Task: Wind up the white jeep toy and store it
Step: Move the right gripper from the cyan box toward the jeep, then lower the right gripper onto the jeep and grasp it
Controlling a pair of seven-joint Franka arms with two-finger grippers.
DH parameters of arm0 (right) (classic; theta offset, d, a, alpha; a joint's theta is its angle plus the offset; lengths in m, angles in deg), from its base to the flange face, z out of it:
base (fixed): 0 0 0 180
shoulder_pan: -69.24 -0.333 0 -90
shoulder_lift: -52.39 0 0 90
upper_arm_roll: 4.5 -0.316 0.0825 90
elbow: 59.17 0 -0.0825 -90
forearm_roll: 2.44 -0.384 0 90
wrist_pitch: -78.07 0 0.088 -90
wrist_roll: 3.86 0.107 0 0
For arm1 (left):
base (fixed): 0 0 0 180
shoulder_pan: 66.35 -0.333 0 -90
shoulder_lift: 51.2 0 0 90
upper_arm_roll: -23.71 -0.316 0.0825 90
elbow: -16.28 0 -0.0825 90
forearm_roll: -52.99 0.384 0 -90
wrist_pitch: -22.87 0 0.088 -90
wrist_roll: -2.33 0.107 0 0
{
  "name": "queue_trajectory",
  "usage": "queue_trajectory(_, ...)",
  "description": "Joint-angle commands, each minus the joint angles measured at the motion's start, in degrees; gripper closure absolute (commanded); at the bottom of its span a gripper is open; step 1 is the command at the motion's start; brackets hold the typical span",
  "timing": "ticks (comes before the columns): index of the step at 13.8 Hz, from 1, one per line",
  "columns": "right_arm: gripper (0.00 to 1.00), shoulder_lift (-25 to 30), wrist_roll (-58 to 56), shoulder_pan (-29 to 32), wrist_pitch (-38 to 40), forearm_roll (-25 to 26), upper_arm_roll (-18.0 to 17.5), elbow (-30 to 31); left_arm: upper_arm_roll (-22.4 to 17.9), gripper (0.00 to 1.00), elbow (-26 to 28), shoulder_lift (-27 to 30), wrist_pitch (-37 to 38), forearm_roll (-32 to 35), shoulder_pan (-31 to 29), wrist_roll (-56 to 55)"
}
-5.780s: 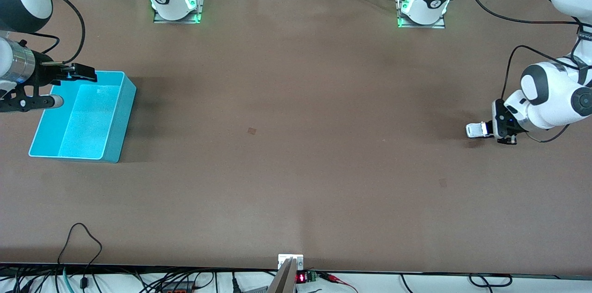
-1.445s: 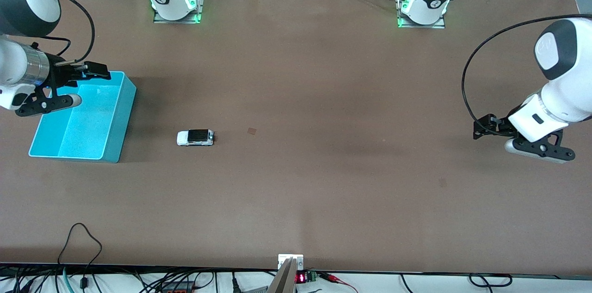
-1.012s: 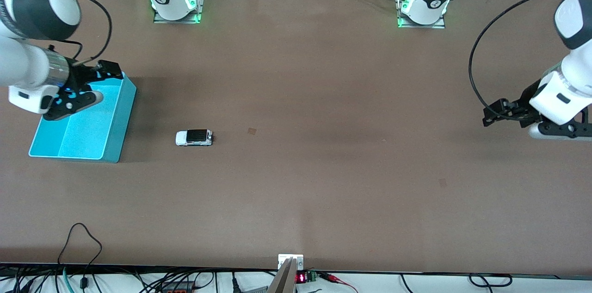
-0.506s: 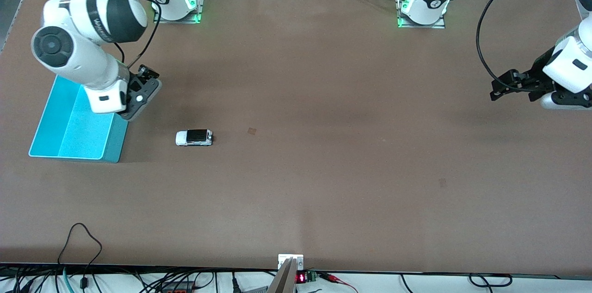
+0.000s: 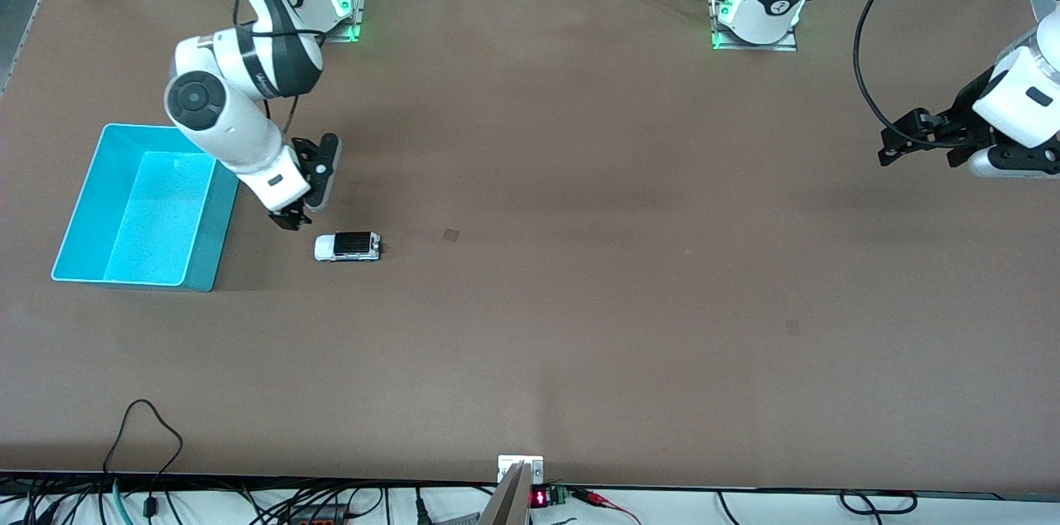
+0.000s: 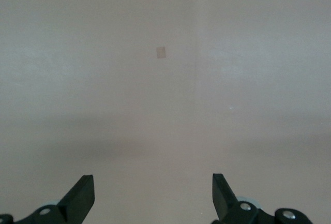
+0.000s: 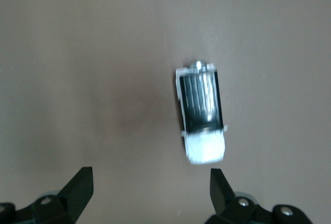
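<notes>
Front view: white jeep toy (image 5: 348, 247) stands on the bench (image 5: 580, 301) near the cyan bin (image 5: 74, 239); right claw (image 5: 291, 219) hovers beside it. Left claw (image 5: 898, 146) waits, open and empty. Right wrist view: right claw's fingers (image 7: 77, 185) spread wide, empty; the toy sits off-centre, so a descent could nudge it rolling.

No lettering can be made out on anything here. A small display (image 5: 538, 498) at the counter's edge, at six o'clock in the front view, glows red, but its digits cannot be made out.
</notes>
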Motion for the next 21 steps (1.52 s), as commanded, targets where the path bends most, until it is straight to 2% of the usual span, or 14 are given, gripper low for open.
queue_trajectory(1,0.0,-2.5,-2.15,-1.11,-4.02,0.9,-0.31,-0.19,-0.49,0.0,-2.33,0.48,2.82,-0.21,0.24,-2.67)
queue_trajectory(5,0.0,-6.54,-2.33,-1.3,-9.91,5.12,-0.31,-0.72,-0.32,0.0,-3.48,0.22,4.59,-0.91,0.24,-2.15)
queue_trajectory(13,0.0,-13.75,-2.86,-1.3,-17.99,6.0,-0.31,-2.3,0.21,0.0,-1.55,1.1,5.21,-0.03,-0.47,-1.27)
queue_trajectory(19,0.0,-16.04,-2.33,-1.21,-19.94,5.57,-0.31,-2.92,0.3,0.0,-1.46,1.27,5.56,-0.03,-0.47,-1.27)
queue_trajectory(20,0.09,-16.65,-2.24,-1.21,-19.85,5.56,-0.31,-3.53,0.3,0.0,-1.46,1.27,5.56,-0.03,-0.47,-1.27)
queue_trajectory(21,0.34,-16.74,-2.33,-1.21,-19.85,5.56,-0.31,-3.62,0.3,0.0,-1.46,1.27,5.56,-0.03,-0.55,-1.27)
